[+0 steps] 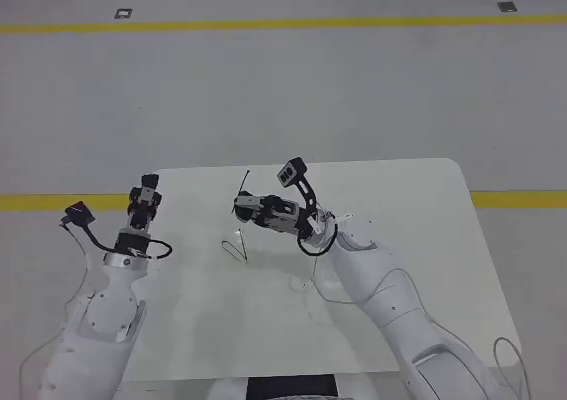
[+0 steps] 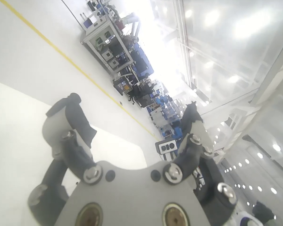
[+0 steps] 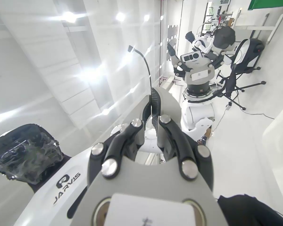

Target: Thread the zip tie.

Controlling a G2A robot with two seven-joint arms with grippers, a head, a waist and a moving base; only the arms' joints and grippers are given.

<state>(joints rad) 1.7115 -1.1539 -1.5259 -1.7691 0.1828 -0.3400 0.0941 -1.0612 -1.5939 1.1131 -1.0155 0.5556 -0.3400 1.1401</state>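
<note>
My right gripper (image 1: 242, 208) hovers over the middle of the white table (image 1: 403, 290), shut on a thin black zip tie (image 1: 244, 184). In the right wrist view the strap (image 3: 148, 71) rises in a curve out of the closed fingers (image 3: 155, 104) to its small square head (image 3: 130, 48). A thin dark line (image 1: 244, 243) continues below the gripper towards the table; I cannot tell whether it is strap or shadow. My left gripper (image 1: 145, 197) hangs at the table's left edge, several hands' widths from the tie. It stands open (image 2: 132, 111) with nothing between its fingers (image 2: 72, 111).
The table's right half and front carry nothing. A yellow floor line (image 1: 283, 22) runs behind the table. Another robot (image 3: 198, 71) and a chair stand far off in the room.
</note>
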